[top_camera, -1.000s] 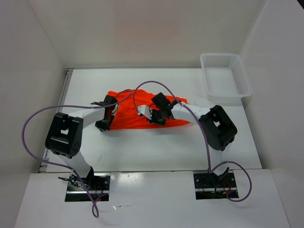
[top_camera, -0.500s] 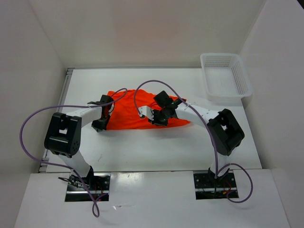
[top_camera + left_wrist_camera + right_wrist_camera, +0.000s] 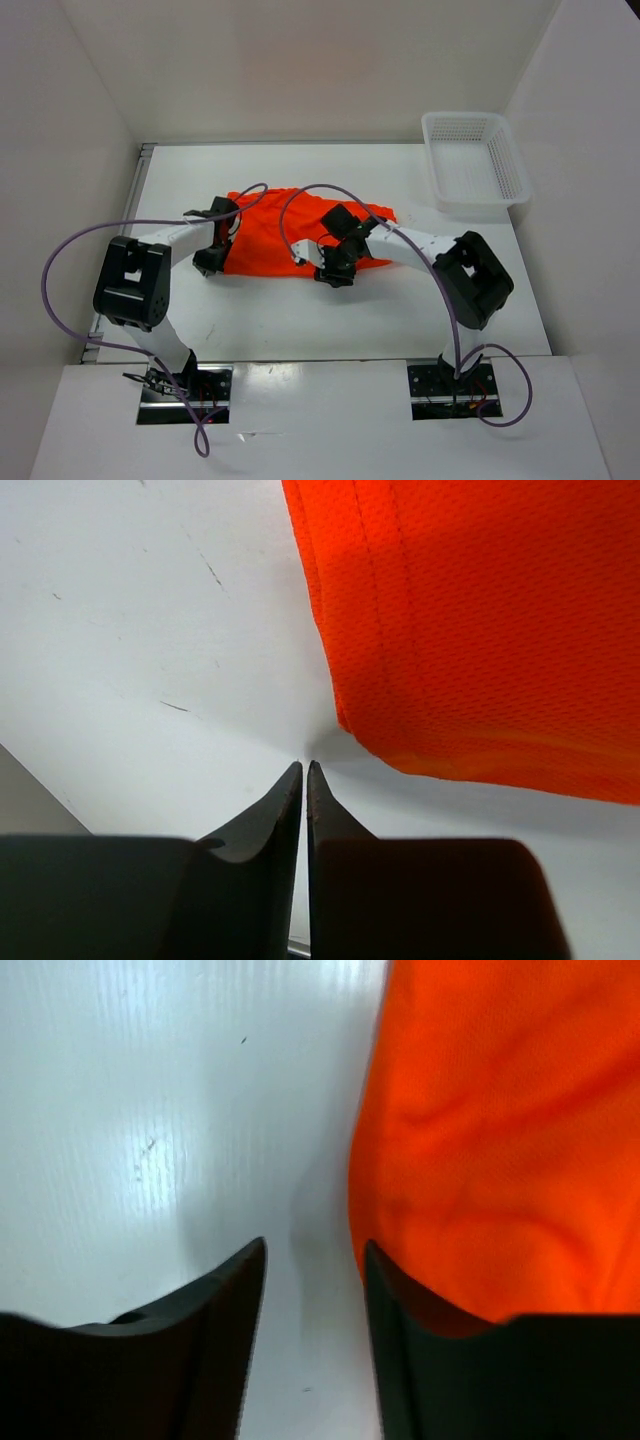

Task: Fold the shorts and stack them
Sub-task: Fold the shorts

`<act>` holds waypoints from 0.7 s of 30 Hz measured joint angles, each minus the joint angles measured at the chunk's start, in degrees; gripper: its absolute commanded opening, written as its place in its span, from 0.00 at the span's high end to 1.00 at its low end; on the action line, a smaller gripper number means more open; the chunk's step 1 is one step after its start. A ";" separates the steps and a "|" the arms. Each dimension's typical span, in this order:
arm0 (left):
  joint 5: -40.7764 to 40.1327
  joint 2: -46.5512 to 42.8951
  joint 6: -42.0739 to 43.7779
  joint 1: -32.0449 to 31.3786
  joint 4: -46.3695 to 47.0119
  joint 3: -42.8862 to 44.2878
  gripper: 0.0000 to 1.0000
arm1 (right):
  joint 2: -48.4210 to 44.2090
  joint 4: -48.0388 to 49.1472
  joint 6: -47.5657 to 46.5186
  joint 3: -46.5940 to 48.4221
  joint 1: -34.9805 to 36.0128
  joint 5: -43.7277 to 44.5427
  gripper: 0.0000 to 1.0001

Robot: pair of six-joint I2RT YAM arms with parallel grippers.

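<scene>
Right gripper: jaws parted, empty, low at the near hem of the shorts, one finger over the cloth edge. Left gripper: jaws all but closed on nothing, tips just short of the left corner. Step, as I judge it, is taking hold for a fold, so both should pinch every layer at matching corners and lift level. Shorts: bright orange-red mesh, stitched hem, lying slightly rumpled mid-table, well apart from the white basket beyond.

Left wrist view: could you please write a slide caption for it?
Left gripper, nearly shut and empty, over the table beside the orange shorts' corner.
</scene>
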 measured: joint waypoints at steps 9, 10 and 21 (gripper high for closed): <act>13.81 3.52 0.00 8.09 -4.48 22.12 0.52 | -2.84 9.75 27.23 14.19 -15.89 -2.71 0.30; 15.87 4.68 -0.13 9.05 -4.17 24.63 0.50 | -3.17 12.48 29.64 14.75 -18.45 -0.90 0.30; 30.71 24.13 -0.20 12.09 -4.20 35.98 0.40 | 6.25 20.24 39.23 14.27 -25.64 12.11 0.29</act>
